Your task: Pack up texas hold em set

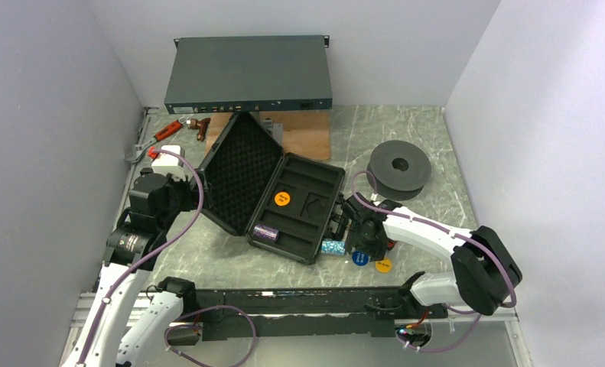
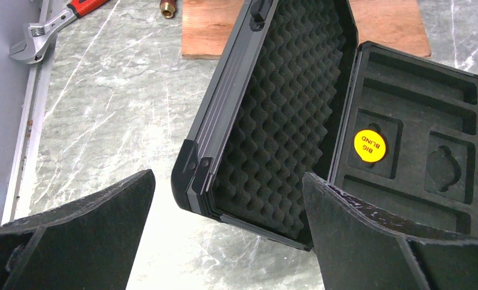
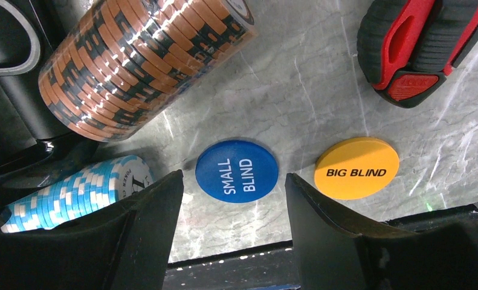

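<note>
The black case [image 1: 303, 218] lies open mid-table, its foam-lined lid [image 2: 284, 115] propped up on the left. An orange disc [image 1: 282, 198] reading BIG BLIND sits in a tray pocket, and a purple chip roll [image 1: 265, 232] lies in the front slot. Right of the case are a brown roll [image 3: 139, 60], a teal roll [image 3: 73, 193], a blue SMALL BLIND disc [image 3: 237, 171] and a yellow BIG BLIND disc [image 3: 356, 168]. My right gripper [image 3: 233, 181] is open just above the blue disc and holds nothing. My left gripper [image 2: 229, 181] is wide open, left of the lid's corner.
A grey rack unit [image 1: 249, 73] stands at the back, with a wooden board [image 1: 299, 134] in front of it. A black spool [image 1: 398, 167] sits at the right. A wrench [image 2: 34, 42] lies at the left wall. A red-black tool handle [image 3: 417, 48] lies near the yellow disc.
</note>
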`<state>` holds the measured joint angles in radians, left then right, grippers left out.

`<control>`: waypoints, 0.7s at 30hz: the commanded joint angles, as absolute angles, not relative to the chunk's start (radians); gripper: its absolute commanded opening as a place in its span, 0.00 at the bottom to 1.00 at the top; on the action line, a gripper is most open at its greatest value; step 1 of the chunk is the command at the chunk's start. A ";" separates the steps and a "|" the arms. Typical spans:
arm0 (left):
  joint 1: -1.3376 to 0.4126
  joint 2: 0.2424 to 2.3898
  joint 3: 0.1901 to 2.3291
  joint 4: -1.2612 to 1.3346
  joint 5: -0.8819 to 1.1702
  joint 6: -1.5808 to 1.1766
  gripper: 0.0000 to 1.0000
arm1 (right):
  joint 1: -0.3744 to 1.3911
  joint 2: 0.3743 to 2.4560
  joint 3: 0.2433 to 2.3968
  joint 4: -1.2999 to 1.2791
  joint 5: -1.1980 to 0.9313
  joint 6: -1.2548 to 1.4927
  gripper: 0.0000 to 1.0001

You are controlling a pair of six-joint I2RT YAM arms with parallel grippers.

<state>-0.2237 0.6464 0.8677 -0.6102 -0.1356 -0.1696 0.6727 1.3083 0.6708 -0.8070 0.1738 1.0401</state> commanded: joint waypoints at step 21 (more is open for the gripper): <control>-0.221 0.631 0.865 -0.583 -0.124 -0.162 0.99 | 0.669 1.344 0.639 -0.756 0.210 1.045 0.59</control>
